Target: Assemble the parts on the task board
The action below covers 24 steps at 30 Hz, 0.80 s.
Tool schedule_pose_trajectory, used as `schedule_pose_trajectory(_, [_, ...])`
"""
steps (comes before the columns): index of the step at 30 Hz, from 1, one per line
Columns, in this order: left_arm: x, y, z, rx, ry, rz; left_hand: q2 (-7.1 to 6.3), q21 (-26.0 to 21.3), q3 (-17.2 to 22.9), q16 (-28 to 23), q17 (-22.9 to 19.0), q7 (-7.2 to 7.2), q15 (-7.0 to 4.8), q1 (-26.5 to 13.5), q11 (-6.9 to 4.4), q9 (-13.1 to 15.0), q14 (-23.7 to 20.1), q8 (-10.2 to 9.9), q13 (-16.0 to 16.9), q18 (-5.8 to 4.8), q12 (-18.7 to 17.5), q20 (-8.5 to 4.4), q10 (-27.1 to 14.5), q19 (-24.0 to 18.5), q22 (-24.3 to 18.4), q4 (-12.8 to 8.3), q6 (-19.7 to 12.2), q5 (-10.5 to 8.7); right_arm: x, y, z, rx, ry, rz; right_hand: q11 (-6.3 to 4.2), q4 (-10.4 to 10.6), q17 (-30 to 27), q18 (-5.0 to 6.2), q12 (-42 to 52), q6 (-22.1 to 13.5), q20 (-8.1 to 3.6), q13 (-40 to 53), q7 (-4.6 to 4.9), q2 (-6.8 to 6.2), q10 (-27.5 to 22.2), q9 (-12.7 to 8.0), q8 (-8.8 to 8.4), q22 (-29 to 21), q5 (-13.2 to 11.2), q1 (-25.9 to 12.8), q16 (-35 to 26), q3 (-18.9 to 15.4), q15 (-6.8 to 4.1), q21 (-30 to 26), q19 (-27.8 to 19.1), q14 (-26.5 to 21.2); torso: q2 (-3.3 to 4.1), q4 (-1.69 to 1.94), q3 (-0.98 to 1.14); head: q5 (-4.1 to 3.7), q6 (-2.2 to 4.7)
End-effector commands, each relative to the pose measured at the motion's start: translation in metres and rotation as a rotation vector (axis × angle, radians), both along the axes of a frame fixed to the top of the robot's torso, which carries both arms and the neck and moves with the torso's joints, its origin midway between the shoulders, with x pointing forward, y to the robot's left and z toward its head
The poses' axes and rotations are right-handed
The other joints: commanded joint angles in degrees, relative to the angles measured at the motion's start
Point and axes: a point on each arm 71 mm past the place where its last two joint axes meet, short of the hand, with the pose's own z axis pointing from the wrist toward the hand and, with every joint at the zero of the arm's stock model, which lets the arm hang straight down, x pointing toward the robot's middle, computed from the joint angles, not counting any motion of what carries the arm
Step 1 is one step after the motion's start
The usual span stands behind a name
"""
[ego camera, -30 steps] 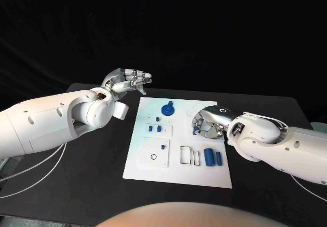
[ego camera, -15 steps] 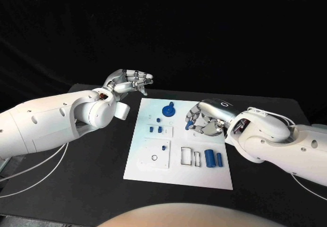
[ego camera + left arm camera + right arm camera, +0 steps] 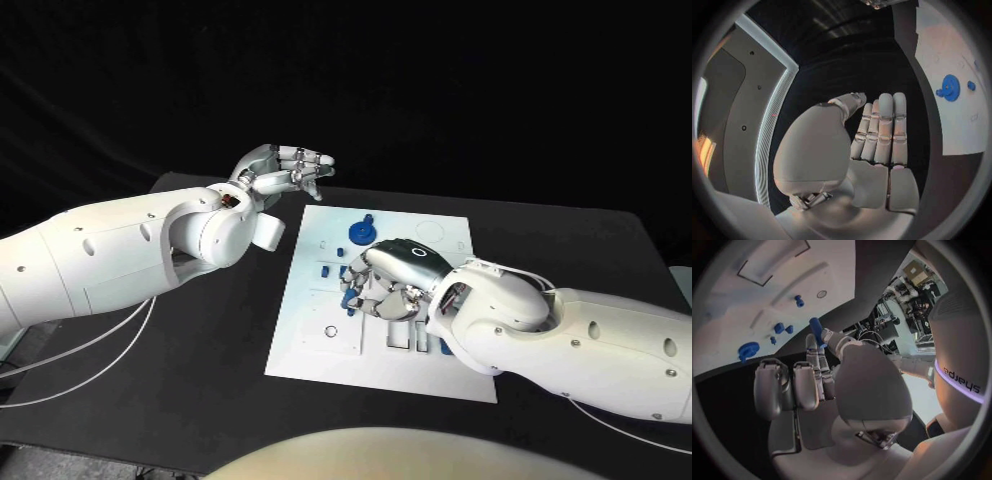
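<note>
The white task board [image 3: 320, 352] lies in the middle of the black table. A blue gear [image 3: 359, 233] stands near its far edge, also seen as the blue gear [image 3: 949, 87] and the blue gear [image 3: 748, 349]. Several small blue pegs [image 3: 779, 329] stand on the board. My right hand [image 3: 389, 285] hovers over the board's middle and pinches a short blue cylinder [image 3: 817, 330] between thumb and finger. My left hand [image 3: 289, 165] is raised beyond the board's far left corner, fingers side by side [image 3: 879, 130], holding nothing.
Rectangular recesses [image 3: 392, 334] sit in the board's near half, partly hidden by my right forearm [image 3: 562, 340]. A small ring [image 3: 330, 331] marks the square block near the board's left side. Bare black table [image 3: 202, 340] lies to both sides of the board.
My right hand has moved left from the board's right edge to over its middle, carrying the blue cylinder, and now covers the blue pieces at the near right. My left hand has hardly moved.
</note>
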Motion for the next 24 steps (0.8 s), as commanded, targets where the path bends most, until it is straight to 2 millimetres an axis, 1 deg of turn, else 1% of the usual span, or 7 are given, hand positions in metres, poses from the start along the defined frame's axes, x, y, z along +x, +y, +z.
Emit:
schedule_pose_trajectory(1, [0.000,-0.004,0.001,-0.013,-0.002,-0.022,0.29,-0.3,-0.1,0.2,-0.1,-0.04,-0.01,0.1,0.21,-0.1,-0.3,0.3,-0.1,0.37,0.4,-0.07,-0.4,0.4,-0.1,-0.1,-0.4,-0.02,-0.003,0.007,-0.005,0.001,-0.017,0.034,-0.04,-0.1,0.0,-0.68,-0.4,0.2,-0.14,-0.1,0.04,0.06,0.5,0.1,0.39,8.8,0.2,-0.6,0.3,0.3,-0.20,-0.2,0.4,2.0,0.03,0.03,-0.12,0.31,-0.06])
schedule_pose_trajectory(3, [0.000,-0.005,0.001,-0.014,-0.001,-0.024,0.29,-0.3,-0.1,0.2,-0.1,-0.04,-0.01,0.1,0.21,-0.1,-0.3,0.3,-0.1,0.37,0.4,-0.07,-0.4,0.4,-0.1,-0.1,-0.4,-0.02,-0.005,0.011,-0.009,0.001,-0.011,0.043,-0.02,-0.1,-0.1,-0.68,-0.4,0.2,-0.14,-0.1,0.06,0.01,0.5,0.2,0.39,8.8,0.2,-0.6,0.3,0.3,-0.20,-0.2,0.3,2.0,0.08,-0.10,-0.01,0.58,-0.17])
schedule_pose_trajectory(5, [0.000,-0.006,0.001,-0.014,-0.001,-0.026,0.29,-0.3,-0.1,0.2,-0.1,-0.04,-0.01,0.1,0.21,-0.1,-0.3,0.3,-0.1,0.37,0.4,-0.07,-0.4,0.4,-0.1,-0.1,-0.4,-0.02,-0.005,0.014,-0.013,0.000,-0.006,0.047,-0.02,-0.1,-0.1,-0.68,-0.4,0.2,-0.14,-0.1,0.06,0.01,0.5,0.2,0.39,8.8,0.2,-0.6,0.3,0.3,-0.20,-0.2,0.3,2.0,0.09,-0.09,-0.01,0.60,-0.20])
schedule_pose_trajectory(9, [0.000,-0.007,0.001,-0.015,-0.001,-0.027,0.32,-0.3,-0.1,0.2,-0.1,-0.03,-0.01,0.1,0.21,-0.1,-0.3,0.3,-0.1,0.37,0.4,-0.08,-0.4,0.4,-0.1,-0.1,-0.4,-0.02,-0.006,0.018,-0.023,-0.010,0.010,0.052,-0.02,-0.1,-0.1,-0.69,-0.4,0.1,-0.14,-0.1,0.07,-0.03,0.5,0.2,0.40,8.8,0.2,-0.6,0.3,0.3,-0.19,-0.2,0.4,2.0,0.08,-0.04,0.02,0.85,-0.51])
schedule_pose_trajectory(16, [0.000,-0.007,0.001,-0.015,-0.001,-0.029,0.32,-0.3,-0.1,0.2,-0.1,-0.03,-0.01,0.1,0.21,-0.1,-0.3,0.3,-0.1,0.37,0.4,-0.08,-0.4,0.4,-0.1,-0.1,-0.4,-0.02,-0.006,0.019,-0.038,-0.029,0.026,0.052,0.00,-0.2,-0.1,-0.66,-0.5,0.1,-0.13,-0.1,0.11,-0.07,0.5,0.2,0.42,8.8,0.4,-0.7,0.3,0.5,-0.18,-0.3,0.3,2.0,0.10,-0.09,0.08,0.98,-0.67])
schedule_pose_trajectory(21, [0.000,-0.007,0.001,-0.015,0.000,-0.029,0.32,-0.3,-0.1,0.2,-0.1,-0.03,-0.01,0.1,0.21,-0.1,-0.3,0.3,-0.1,0.37,0.4,-0.08,-0.4,0.4,-0.1,-0.1,-0.4,-0.02,-0.006,0.021,-0.044,-0.036,0.032,0.053,0.01,-0.2,-0.2,-0.64,-0.5,0.1,-0.13,-0.1,0.12,-0.09,0.5,0.2,0.42,8.7,0.4,-0.7,0.3,0.5,-0.17,-0.4,0.3,2.0,0.10,-0.07,0.11,1.12,-0.83])
schedule_pose_trajectory(24, [0.001,-0.006,0.001,-0.015,0.000,-0.028,0.35,-0.3,-0.1,0.2,-0.1,-0.01,0.01,0.1,0.23,-0.1,-0.3,0.4,-0.1,0.36,0.4,-0.07,-0.4,0.4,-0.1,0.0,-0.4,-0.03,-0.007,0.022,-0.047,-0.035,0.035,0.056,0.01,-0.2,-0.2,-0.64,-0.5,0.1,-0.13,-0.1,0.12,-0.09,0.5,0.2,0.42,8.7,0.4,-0.7,0.3,0.5,-0.17,-0.4,0.3,2.0,0.09,-0.07,0.08,1.15,-0.91])
